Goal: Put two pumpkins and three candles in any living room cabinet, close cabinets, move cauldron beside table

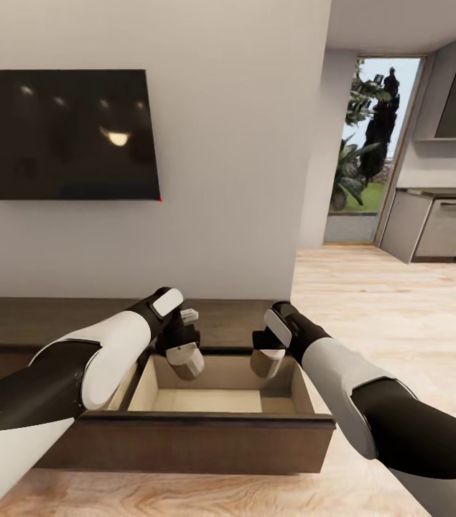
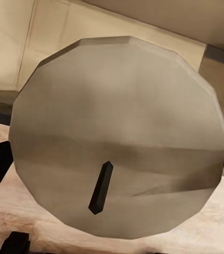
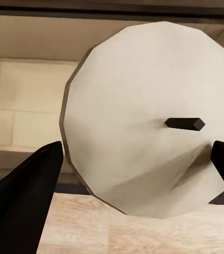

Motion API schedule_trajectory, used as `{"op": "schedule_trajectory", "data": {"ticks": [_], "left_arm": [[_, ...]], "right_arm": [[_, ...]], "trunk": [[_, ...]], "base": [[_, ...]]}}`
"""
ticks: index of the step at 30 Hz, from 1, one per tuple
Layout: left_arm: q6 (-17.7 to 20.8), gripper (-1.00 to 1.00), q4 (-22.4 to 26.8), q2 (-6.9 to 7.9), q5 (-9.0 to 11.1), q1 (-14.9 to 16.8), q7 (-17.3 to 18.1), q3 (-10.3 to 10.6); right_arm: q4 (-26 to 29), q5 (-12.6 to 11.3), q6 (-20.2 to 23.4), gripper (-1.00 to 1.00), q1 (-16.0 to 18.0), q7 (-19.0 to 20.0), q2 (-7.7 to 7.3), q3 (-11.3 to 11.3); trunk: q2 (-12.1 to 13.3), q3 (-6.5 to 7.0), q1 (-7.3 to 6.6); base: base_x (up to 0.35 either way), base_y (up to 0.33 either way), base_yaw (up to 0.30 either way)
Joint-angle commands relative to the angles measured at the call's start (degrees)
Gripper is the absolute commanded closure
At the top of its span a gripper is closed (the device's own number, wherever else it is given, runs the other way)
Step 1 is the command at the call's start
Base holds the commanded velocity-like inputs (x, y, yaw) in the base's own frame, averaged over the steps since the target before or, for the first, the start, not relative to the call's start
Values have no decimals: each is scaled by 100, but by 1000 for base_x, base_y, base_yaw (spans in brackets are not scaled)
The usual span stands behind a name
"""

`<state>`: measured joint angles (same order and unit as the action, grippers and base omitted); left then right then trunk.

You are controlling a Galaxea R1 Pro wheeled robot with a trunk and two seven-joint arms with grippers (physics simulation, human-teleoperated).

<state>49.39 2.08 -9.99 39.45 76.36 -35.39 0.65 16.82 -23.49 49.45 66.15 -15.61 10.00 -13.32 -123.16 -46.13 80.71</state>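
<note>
A candle (image 1: 185, 361) is gripped by the left end effector (image 1: 182, 357) and another candle (image 1: 265, 362) by the right end effector (image 1: 266, 357), both held over the open drawer (image 1: 228, 411) of the cabinet (image 1: 12, 316). Each should be lowered below the drawer rim, near the back corners, before release.

The long, low dark-brown wooden cabinet (image 1: 34, 316) stands on the light wood-plank floor (image 1: 371, 301), its wide drawer (image 1: 206, 431) pulled open (pale tan inside, bare bottom) directly beneath both pairs of fingers, which hang just above it.
</note>
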Motion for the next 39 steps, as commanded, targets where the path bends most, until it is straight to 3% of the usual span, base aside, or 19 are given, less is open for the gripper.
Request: {"op": "schedule_trajectory", "data": {"ticks": [1, 17, 20, 27, 39], "left_arm": [[9, 100, 12, -1, 63, 2, -51, 5], [-251, 100, 5, -1, 63, 2, -29, 5], [-294, 100, 9, -1, 57, 2, -29, 5], [-534, 100, 5, -1, 62, 2, -29, 5], [-553, 100, -62, -1, 67, 2, -29, 4]], "right_arm": [[6, -41, 6, 100, 4, -39, 0, -23], [11, -34, -6, 100, 2, -30, 0, -27], [12, -33, -17, 100, -3, -37, 0, -24], [-1, -33, -267, 100, -6, -38, 0, -30], [-1, -37, -296, 100, -6, -39, 0, -49]], "trunk": [[-45, -24, 21], [-686, -311, 373], [-686, -311, 373], [-967, -437, 527], [-1448, -652, 790]], "base": [[0, 0, 0], [0, 0, 0], [0, 0, 0], [0, 0, 0], [0, 0, 0]]}}
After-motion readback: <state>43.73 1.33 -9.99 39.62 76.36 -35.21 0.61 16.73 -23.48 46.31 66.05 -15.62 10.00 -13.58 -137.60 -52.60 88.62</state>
